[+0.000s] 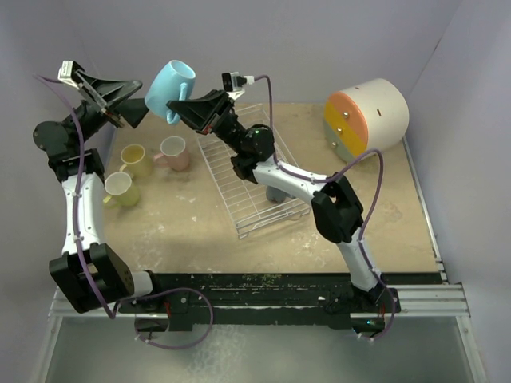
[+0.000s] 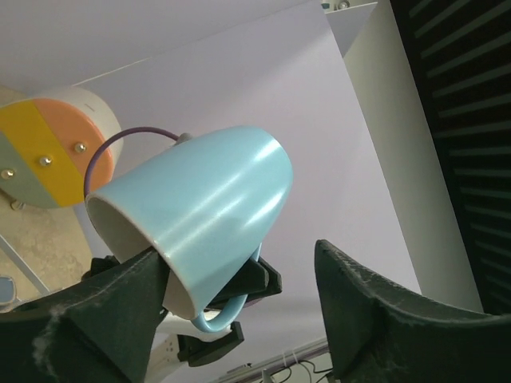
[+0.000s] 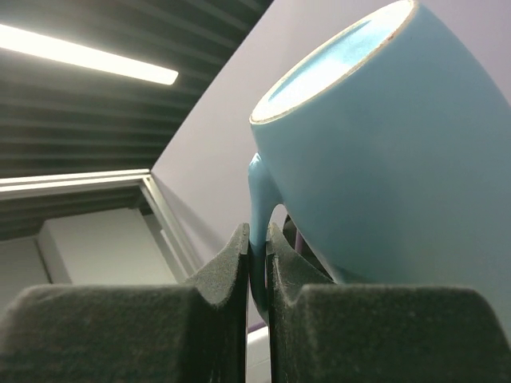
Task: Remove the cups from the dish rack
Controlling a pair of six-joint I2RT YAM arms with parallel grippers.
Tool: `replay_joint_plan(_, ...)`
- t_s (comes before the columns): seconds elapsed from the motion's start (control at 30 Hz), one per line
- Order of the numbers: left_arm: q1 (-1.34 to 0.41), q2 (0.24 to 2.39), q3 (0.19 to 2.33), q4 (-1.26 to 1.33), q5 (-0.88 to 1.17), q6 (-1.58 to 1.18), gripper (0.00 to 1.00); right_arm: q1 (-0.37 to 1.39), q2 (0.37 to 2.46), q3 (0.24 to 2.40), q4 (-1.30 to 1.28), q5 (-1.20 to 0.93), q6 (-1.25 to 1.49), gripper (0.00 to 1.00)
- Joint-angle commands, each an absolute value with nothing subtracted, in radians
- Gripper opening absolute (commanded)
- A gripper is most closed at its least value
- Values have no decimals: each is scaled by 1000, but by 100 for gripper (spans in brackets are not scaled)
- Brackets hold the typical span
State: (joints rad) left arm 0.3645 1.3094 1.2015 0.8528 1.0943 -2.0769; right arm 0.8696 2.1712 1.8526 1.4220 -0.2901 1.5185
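Observation:
The light blue mug (image 1: 170, 88) hangs tilted in the air above the table's back left. My right gripper (image 1: 179, 107) is shut on its handle (image 3: 257, 199), pinched between both pads (image 3: 231, 263). My left gripper (image 1: 146, 100) is open, its jaws wide just in front of the mug (image 2: 200, 207), one finger (image 2: 120, 311) at the rim. The cream-yellow mug (image 1: 132, 159), pink mug (image 1: 173, 152) and lime green mug (image 1: 120, 189) stand on the table at left. The grey-blue mug (image 1: 277, 193) sits in the dish rack (image 1: 239, 183), partly hidden by my right arm.
The round cream-and-orange drawer unit (image 1: 367, 116) stands at the back right and also shows in the left wrist view (image 2: 48, 152). Walls close the back and both sides of the table. My right arm stretches over the rack.

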Motion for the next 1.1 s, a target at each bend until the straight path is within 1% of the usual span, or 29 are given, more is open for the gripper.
replay_joint_plan(0.0,362,1302,1261,947,1017,-2129,68,878,2193,1926,1471,-435,1611,0)
replay_joint_plan(0.03,362,1305,1266,952,1017,-2131,61,879,2199,1934,1461,-451,1614,0)
replay_joint_plan(0.07,361,1310,1271,962,1016,-2138,56,879,2208,1941,1461,-463,1621,0)
replay_joint_plan(0.1,361,1310,1278,969,1016,-2147,52,879,2219,1950,1463,-480,1634,0)
replay_joint_plan(0.17,361,1307,1290,983,1016,-2167,48,880,2238,1966,1461,-505,1656,0)
replay_joint_plan(0.43,331,1279,1300,1005,1009,-2196,50,898,2375,2170,1397,-661,1715,0)
replay_joint_plan(0.5,326,1281,1309,1004,1010,-2192,49,899,2386,2189,1372,-695,1714,0)
replay_joint_plan(0.57,325,1285,1314,1008,1008,-2191,46,899,2374,2163,1371,-720,1712,0)
replay_joint_plan(0.6,325,1285,1313,1008,1008,-2189,43,899,2362,2146,1365,-730,1703,0)
replay_joint_plan(0.63,325,1286,1310,1006,1009,-2187,37,899,2350,2127,1357,-736,1691,0)
replay_joint_plan(0.73,325,1287,1303,995,1010,-2170,14,898,2328,2070,1369,-740,1681,0)
replay_joint_plan(0.77,325,1287,1302,994,1009,-2163,5,897,2324,2056,1379,-740,1681,0)
replay_joint_plan(0.8,325,1289,1302,994,1009,-2156,0,897,2320,2044,1382,-739,1681,1)
replay_joint_plan(0.9,325,1291,1298,1008,1005,-2124,0,891,2301,2013,1364,-744,1658,10)
replay_joint_plan(0.93,325,1293,1295,1013,1007,-2109,0,890,2290,1998,1355,-747,1649,15)
replay_joint_plan(1.03,328,1297,1279,1024,1008,-2051,0,877,2238,1930,1317,-758,1605,36)
replay_joint_plan(1.07,328,1301,1270,1027,1008,-2040,0,870,2216,1896,1307,-759,1589,39)
